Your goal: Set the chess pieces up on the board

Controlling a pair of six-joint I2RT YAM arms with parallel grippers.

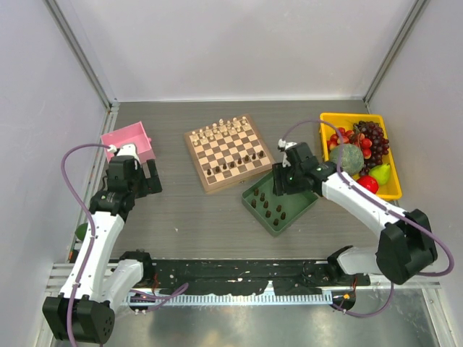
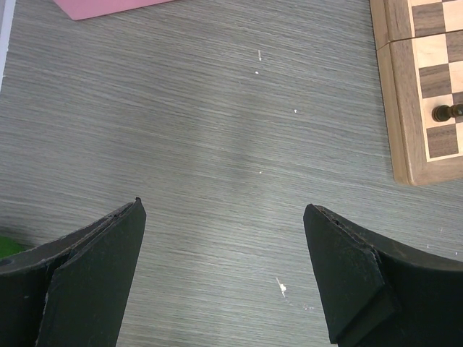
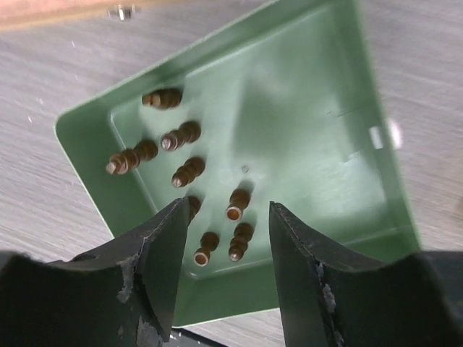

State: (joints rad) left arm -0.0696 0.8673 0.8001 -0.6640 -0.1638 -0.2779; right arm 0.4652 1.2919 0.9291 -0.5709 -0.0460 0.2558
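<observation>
The right gripper (image 3: pixel 228 210) hangs over the green tray (image 3: pixel 318 101). Its two black fingers are about half open, and there is nothing held between them. The left gripper (image 2: pixel 224 206) is open as wide as it goes, over the grey streaky table (image 2: pixel 217 108), and holds nothing. The chess pieces (image 3: pixel 181 135) are small, dark brown or light cream, round and knobby wood. Some sit in the smooth tray, and many stand on the checked wooden board (image 1: pixel 229 153).

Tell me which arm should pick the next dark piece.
Right. The right claw hangs open over the dark pieces in the green tray; the left claw hovers over the table beside the board.
</observation>
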